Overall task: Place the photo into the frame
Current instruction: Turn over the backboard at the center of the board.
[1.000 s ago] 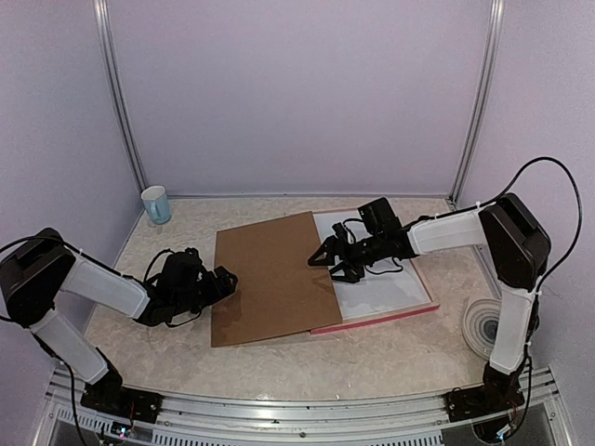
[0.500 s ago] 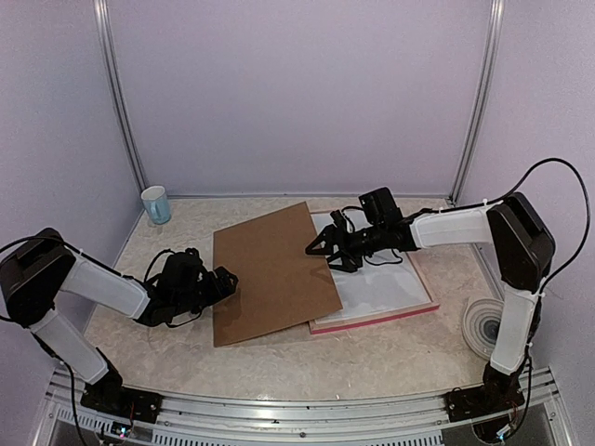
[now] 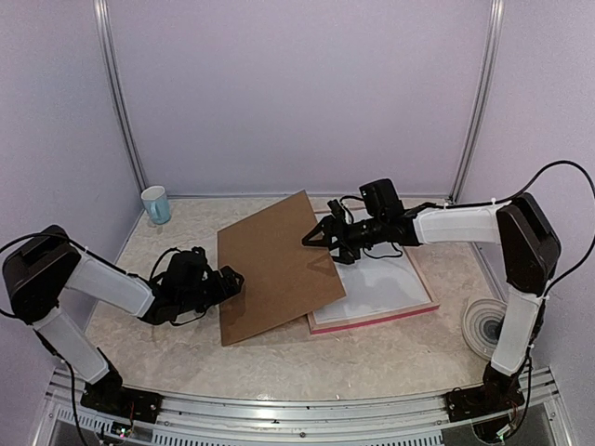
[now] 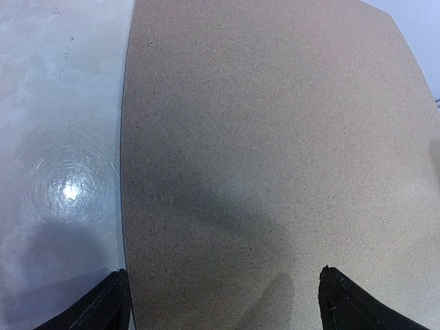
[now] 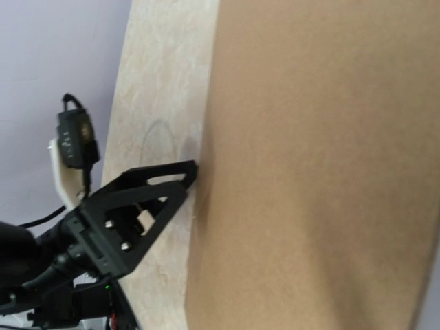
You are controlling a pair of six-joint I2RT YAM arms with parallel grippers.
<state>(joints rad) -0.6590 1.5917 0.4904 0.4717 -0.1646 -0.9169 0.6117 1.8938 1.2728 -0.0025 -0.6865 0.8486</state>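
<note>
While the brown backing board tilts with its right edge raised, your right pincer sits at that raised edge, jaws apart, one finger reaching over the board's upper face and the other hidden behind the board. Your left pincer is spread wide at the board's low left edge, clamped on nothing. The frame lies flat on the bench, partly under the board, with a white sheet inside. You cannot tell whether that sheet is the photo.

- left arm: white shells, black joints, black wrist cable
- right arm: same, black cable arc at 3 o'clock
- right fingers: black, slotted, silver screws
</note>
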